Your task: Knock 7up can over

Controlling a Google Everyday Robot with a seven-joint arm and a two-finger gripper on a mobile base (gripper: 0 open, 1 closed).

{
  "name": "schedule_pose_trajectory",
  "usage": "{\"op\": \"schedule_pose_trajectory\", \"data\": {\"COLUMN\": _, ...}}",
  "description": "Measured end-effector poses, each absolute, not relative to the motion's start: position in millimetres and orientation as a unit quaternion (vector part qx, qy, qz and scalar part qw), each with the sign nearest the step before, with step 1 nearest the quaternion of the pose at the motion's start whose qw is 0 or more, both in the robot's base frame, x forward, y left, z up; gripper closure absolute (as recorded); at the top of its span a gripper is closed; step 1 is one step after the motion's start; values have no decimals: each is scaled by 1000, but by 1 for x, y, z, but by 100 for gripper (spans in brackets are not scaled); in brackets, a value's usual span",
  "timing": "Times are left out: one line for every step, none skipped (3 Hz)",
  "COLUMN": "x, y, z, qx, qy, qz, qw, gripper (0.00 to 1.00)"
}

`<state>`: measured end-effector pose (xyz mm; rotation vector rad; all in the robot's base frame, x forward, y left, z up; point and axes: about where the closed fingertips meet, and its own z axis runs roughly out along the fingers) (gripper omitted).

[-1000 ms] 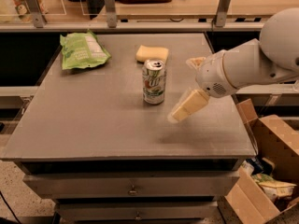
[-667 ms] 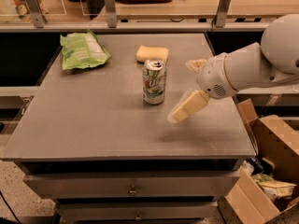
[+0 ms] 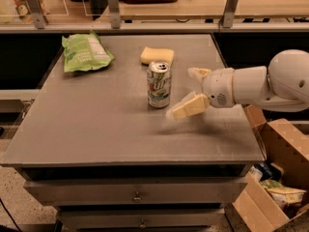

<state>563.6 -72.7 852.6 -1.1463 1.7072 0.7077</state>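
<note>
The single camera view looks down on a grey table [image 3: 96, 129] from its front edge. One 7up can [image 3: 159, 84] stands upright near the middle of the tabletop. Its long axis is vertical, the silver top and pull tab face up, and the printed logo faces the camera.

Just right of the can is the gripper [image 3: 182, 94], reaching in from the right on a white arm [image 3: 260, 83]. Its two pale fingers are spread apart and nothing is between them. One finger [image 3: 199, 73] sits level with the can's upper half, a little way off to the right. The other [image 3: 189, 107] slants down to the left, its tip close beside the can's base. Whether that tip touches the can cannot be told.

Behind the can and almost in line with it lies one yellow sponge [image 3: 157, 55], apart from it. One green chip bag [image 3: 86, 52] lies flat, well to the can's left and farther back. Off the table, to the can's lower right, an open cardboard box [image 3: 280, 178] sits on the floor.
</note>
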Motion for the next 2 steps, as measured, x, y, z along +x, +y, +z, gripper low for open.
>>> {"op": "schedule_pose_trajectory", "data": {"x": 575, "y": -60, "z": 849, "qx": -433, "qy": 666, "qz": 331, "qw": 509, "gripper": 0}}
{"op": "schedule_pose_trajectory", "data": {"x": 585, "y": -50, "z": 859, "qx": -419, "qy": 632, "qz": 348, "qw": 551, "gripper": 0}}
